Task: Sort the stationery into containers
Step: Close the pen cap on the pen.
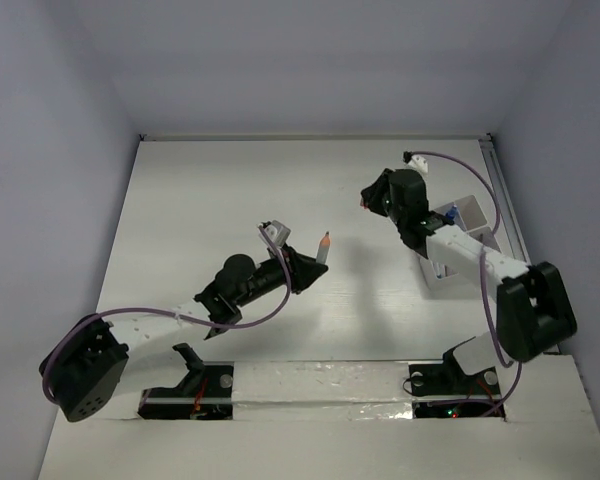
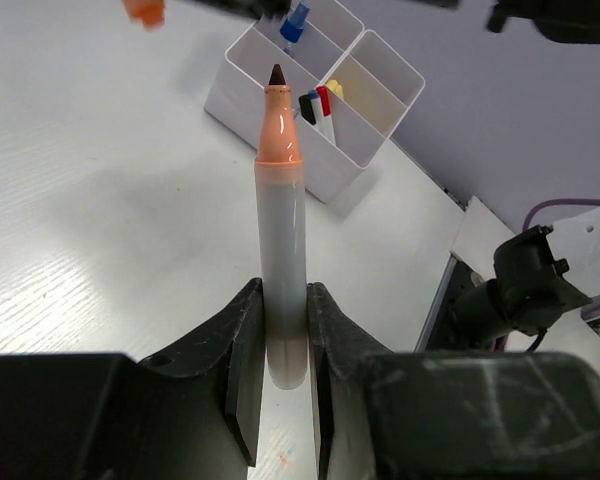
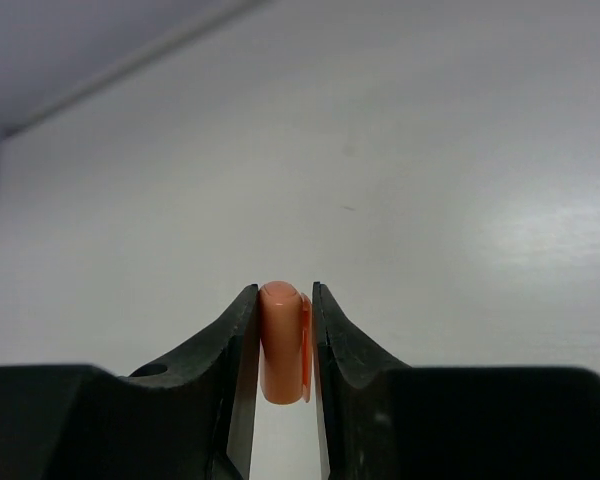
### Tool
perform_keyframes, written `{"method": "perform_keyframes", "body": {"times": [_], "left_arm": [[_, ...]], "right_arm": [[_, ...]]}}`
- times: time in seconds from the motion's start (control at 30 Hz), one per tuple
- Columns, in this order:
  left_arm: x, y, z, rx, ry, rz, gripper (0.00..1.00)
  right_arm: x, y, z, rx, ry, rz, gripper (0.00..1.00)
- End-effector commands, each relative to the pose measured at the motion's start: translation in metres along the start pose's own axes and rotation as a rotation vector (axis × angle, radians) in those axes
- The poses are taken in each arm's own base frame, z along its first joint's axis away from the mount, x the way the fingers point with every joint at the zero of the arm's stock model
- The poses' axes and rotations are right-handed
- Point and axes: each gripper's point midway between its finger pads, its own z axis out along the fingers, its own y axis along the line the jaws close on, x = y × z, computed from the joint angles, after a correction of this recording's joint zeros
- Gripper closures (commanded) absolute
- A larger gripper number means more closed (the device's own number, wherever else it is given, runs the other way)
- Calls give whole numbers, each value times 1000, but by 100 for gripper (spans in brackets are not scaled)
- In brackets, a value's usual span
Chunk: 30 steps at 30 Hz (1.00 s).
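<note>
orange cap (image 3: 280,350) is pinched in the right hand (image 3: 283,292); the left hand (image 2: 285,288) grips the bare-tipped marker (image 2: 280,200) by its tail. off-axis capping could lever it loose.

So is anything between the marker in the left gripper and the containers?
Nothing lies on the table between the marker and the containers. But the right arm crosses above them, the right gripper holding the orange cap.
</note>
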Motion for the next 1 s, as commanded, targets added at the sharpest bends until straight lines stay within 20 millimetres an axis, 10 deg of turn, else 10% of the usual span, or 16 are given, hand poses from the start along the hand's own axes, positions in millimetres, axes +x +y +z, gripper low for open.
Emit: {"method": "perform_keyframes", "body": {"times": [0.0,0.37,0.97], "left_arm": [[-42,-38,7,139,-112,-15,100],[-76,-85,12,354,-161,-137,100],[-91,-87,22,337,-184,-118,100]], "right_arm": [[-45,62,-42,-311,-150,-24,97],[-76,134,-163,-813,-297,40,100],[-76,163,-221,-1034,-323,42,100]]}}
